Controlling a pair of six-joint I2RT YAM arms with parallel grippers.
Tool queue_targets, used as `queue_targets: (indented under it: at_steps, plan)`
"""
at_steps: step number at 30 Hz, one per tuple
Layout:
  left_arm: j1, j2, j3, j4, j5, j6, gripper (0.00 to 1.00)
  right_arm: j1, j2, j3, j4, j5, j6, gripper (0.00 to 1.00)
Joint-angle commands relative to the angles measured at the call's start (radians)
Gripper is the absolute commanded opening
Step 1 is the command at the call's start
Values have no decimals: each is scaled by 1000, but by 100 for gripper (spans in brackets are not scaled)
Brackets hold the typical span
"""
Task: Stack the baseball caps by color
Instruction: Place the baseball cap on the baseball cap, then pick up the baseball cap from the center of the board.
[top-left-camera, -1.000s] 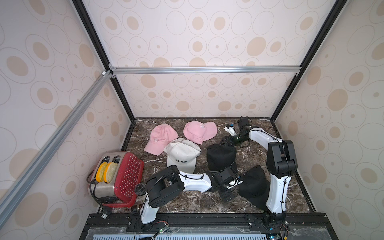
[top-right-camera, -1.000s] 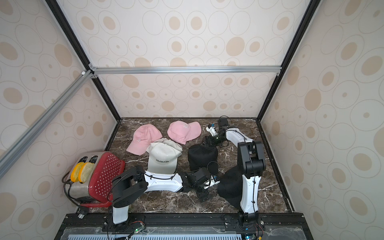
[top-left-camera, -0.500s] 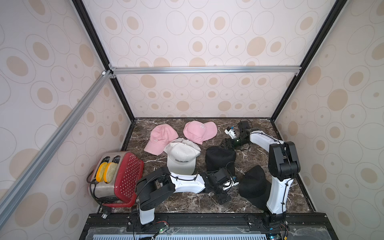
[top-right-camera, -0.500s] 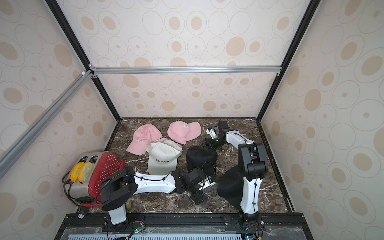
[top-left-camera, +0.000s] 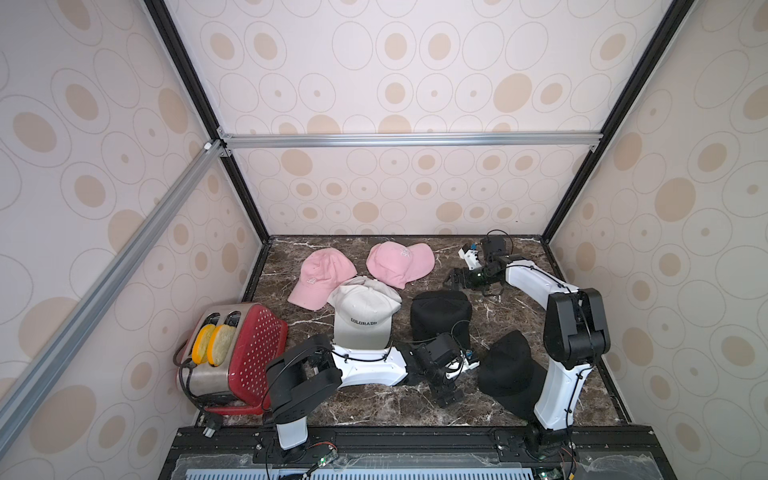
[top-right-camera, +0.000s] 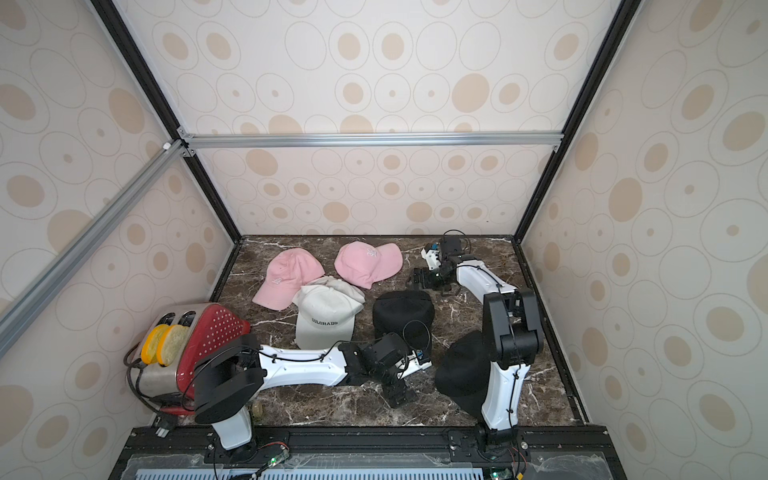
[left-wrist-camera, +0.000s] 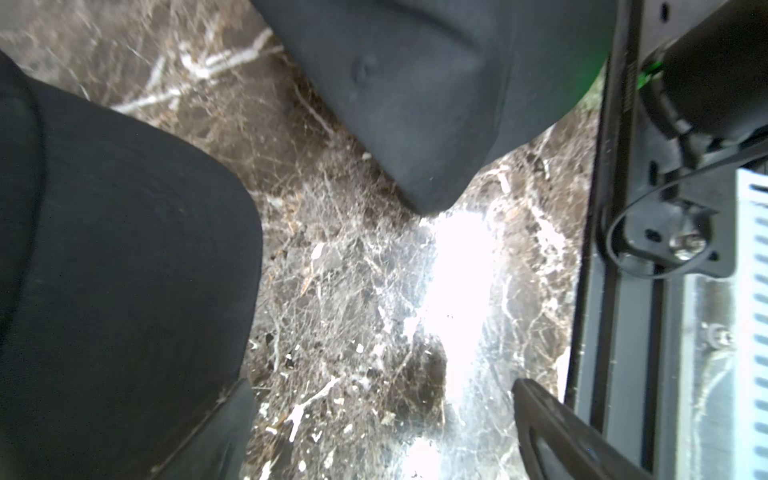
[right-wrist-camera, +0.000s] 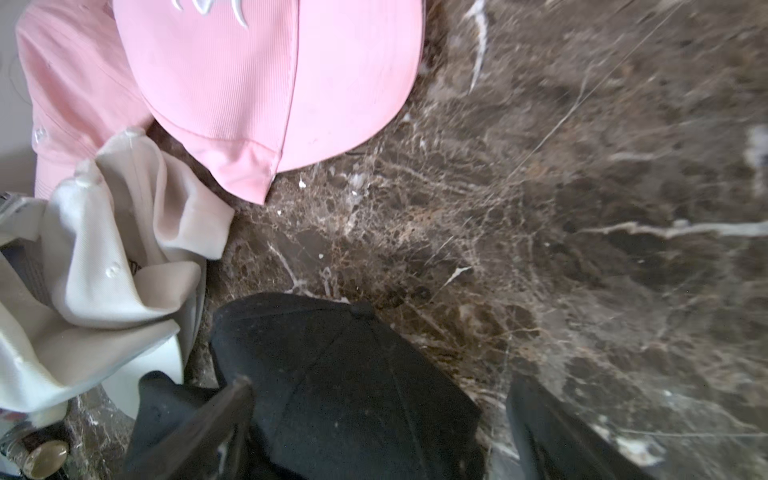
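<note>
Counter (top-left-camera: 365, 409): dark brown marble with white veins, glossy, with a glare patch in the left wrist view.

Caps are all soft fabric with domed crowns and curved brims:
- left pink cap (top-left-camera: 322, 276) and right pink cap (top-left-camera: 399, 264) lie toward the back edge, left of middle. They are side by side, not stacked. Fine ribbed weave, small white stitched logo on each.
- white cap pile (top-left-camera: 363, 318) sits just in front of the pink ones. The top cap reads "COLORADO", brim toward the front edge, with crumpled cream crowns bunched behind it.
- centre black caps (top-left-camera: 440, 313) are mid-counter, just beside the white pile, and look boxy.
- front black cap (top-left-camera: 509, 370) is near the front-right corner, partly hidden by the right arm.

Left gripper (top-left-camera: 446, 392): low over bare marble between the two black lots, toward the front edge. Fingers (left-wrist-camera: 552, 428) are spread wide with nothing between them. One finger sits at a black brim edge. Possibly touching, but too blurred to call.

Right gripper (top-left-camera: 457, 279): just behind the centre black caps, on the back-edge side. Fingers (right-wrist-camera: 548, 432) are spread wide and grip nothing. The right wrist view shows a black crown with its top button between them.

Front-left corner: steel toaster (top-left-camera: 203, 376) holding two bread slices (top-left-camera: 216, 349), with a red perforated basket (top-left-camera: 253, 357) leaning on it.
</note>
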Motion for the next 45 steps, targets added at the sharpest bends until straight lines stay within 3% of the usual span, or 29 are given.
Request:
queue_targets:
  at_steps: [1,7,11,14,20,27,33,36,45]
  plan:
    - [10,-50,-9,-25,18,3,99,-3,-56,13,27,21,20,99]
    - [11,-109,-11,-31,50,-9,99,-39,-220,-151,169,152,101,100]
    - [13,-146,-10,12,-2,-118,99,-76,-375,-294,253,276,137,100]
    - [16,-145,24,28,34,-217,99,-115,-500,-412,301,326,185,100]
    - [29,-72,159,-71,110,-285,99,-216,-844,-755,467,480,283,100]
    - [73,41,247,-8,237,-406,99,-243,-1185,-915,333,580,254,100]
    - [77,149,326,19,235,-477,97,-243,-1413,-1007,169,553,277,99]
    - [79,183,328,64,216,-506,97,-243,-1480,-1034,103,543,281,99]
    - [88,314,376,176,327,-580,92,-244,-1512,-1065,80,538,244,99]
